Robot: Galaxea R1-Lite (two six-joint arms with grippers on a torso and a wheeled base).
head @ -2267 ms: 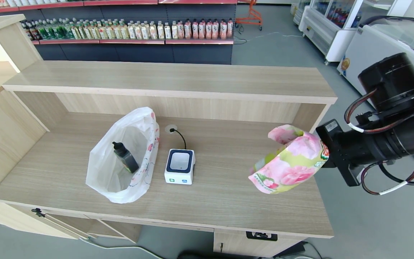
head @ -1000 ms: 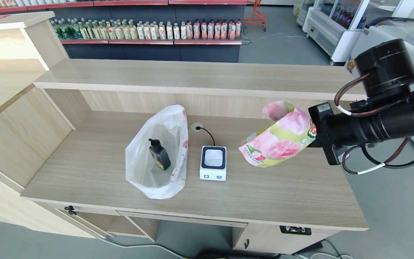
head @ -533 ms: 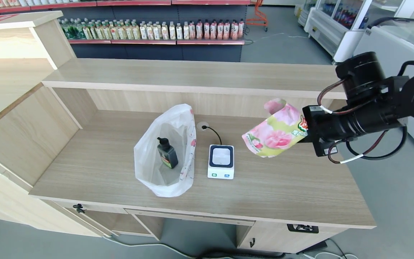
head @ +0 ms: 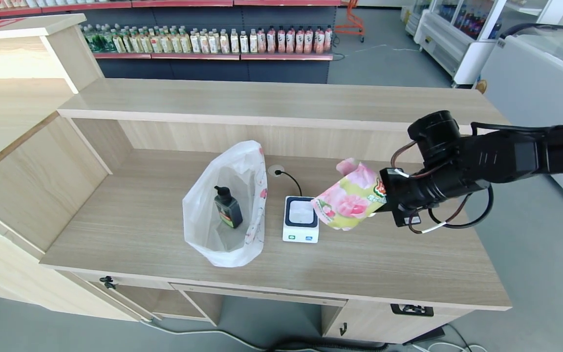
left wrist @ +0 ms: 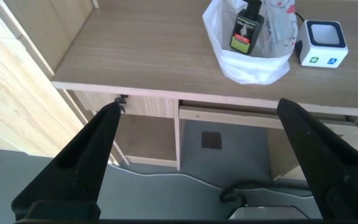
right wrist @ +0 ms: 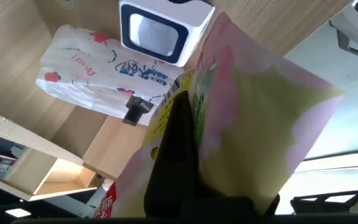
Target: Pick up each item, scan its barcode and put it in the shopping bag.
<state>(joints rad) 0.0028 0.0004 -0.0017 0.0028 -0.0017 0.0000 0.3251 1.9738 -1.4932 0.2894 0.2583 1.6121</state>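
Head view, centre right: your right gripper [head: 383, 197] is clamped on the pink-and-green floral soft pouch [head: 347, 201], which overlaps the right edge of the white cube barcode scanner [head: 300, 227]. Centre left, the white plastic shopping bag [head: 197, 211] holds a black pump bottle [head: 227, 210]. Left wrist view: your left gripper [left wrist: 199, 104] stands spread wide.

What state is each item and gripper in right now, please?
shopping bag: open, standing on the counter.
black bottle: standing inside the bag.
scanner: window facing up, cable attached.
flowered pouch: held off the counter, near the scanner.
right gripper: shut on the pouch.
left gripper: open, empty.
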